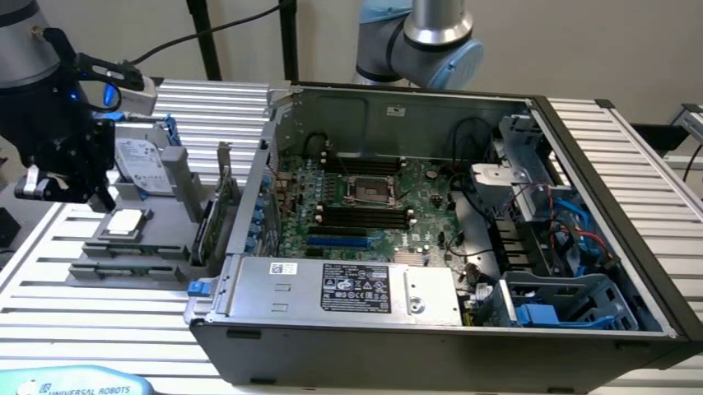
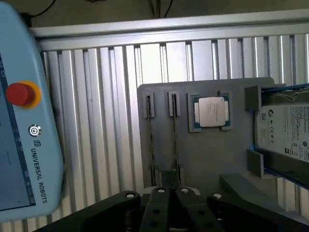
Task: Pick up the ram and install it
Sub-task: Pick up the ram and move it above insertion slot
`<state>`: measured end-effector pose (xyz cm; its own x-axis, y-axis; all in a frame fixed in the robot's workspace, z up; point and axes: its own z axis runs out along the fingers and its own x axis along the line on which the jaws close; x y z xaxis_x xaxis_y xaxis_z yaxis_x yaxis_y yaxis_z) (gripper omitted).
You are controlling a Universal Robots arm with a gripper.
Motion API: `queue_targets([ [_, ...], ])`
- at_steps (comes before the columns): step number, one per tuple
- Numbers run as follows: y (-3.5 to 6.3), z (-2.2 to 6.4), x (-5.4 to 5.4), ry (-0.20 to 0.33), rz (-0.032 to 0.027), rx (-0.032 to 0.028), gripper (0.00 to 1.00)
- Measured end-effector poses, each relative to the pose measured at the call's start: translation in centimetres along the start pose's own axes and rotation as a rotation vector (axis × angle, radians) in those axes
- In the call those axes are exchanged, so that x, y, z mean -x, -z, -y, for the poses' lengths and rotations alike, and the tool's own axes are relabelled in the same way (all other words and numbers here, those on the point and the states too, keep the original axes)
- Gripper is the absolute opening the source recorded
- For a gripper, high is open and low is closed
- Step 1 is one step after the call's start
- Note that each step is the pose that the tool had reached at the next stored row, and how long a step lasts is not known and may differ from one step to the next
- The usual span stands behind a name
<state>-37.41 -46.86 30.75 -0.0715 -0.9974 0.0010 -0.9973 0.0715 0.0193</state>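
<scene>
The gripper (image 1: 99,197) hangs at the exterior view's left, above a gray holder (image 1: 121,276) on a table (image 1: 99,329) of ribbed aluminium slats. Beside the holder stands an open computer case (image 1: 439,346), its motherboard (image 1: 374,206) bare to the room. Behind the case a second arm's base (image 1: 423,37) rises against a pale wall, and a pale blue teach pendant (image 1: 77,383) lies at the near edge.

From the wrist, the gripper's fingers (image 2: 164,195) are pressed together with nothing between them. The ram (image 2: 175,140) stands on edge in a slot of the holder, directly under them, with a second stick (image 2: 150,140) in the neighbouring slot. A processor (image 2: 211,111) and a hard drive (image 2: 285,130) sit further along the holder.
</scene>
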Motion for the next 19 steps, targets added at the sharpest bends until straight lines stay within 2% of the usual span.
queue_targets([
  [2,-0.32,0.04,0.0,0.012,-0.0003,-0.0001,0.12],
  [3,-0.5,0.06,0.0,0.018,-0.0003,-0.0002,0.18],
  [4,-0.69,0.08,0.0,0.024,-0.0005,-0.0001,0.18],
  [5,-0.87,0.08,0.0,0.029,-0.0006,-0.0001,0.24],
  [6,-1.05,0.09,0.0,0.033,-0.0008,0.0,0.24],
  [8,-1.42,0.11,-0.1,0.041,-0.0008,-0.0002,0.36],
  [19,-3.42,0.19,-0.7,0.052,-0.0005,-0.0001,0.36],
])
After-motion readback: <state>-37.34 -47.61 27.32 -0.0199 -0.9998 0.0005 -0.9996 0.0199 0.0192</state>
